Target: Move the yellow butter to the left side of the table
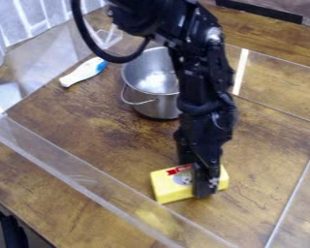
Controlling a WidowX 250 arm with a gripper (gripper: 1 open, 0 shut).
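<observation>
And here's the brown wood-grain tabletop [106, 145], edged by clear plastic walls [86, 179], with a pale patterned cloth [26, 29] up in the top left corner! Down comes the dark arm [197, 68] from the top of the view, and at its lower end is the gripper [198, 184], right over the yellow butter [172, 187]! Its fingers reach the box, one down the near side just right of the label, one behind it on the far side; whether they grip it or merely touch it, I can't tell, and how wide they stand is hard to read too. The butter lies low in the view, right of centre, slightly skewed, red-and-white label up, close to the near plastic wall. Moving outward, the steel pot [142, 87] stands behind, partly covered by the arm, and beyond it to the left lies the white-and-blue item [82, 72], well apart from the butter!
</observation>
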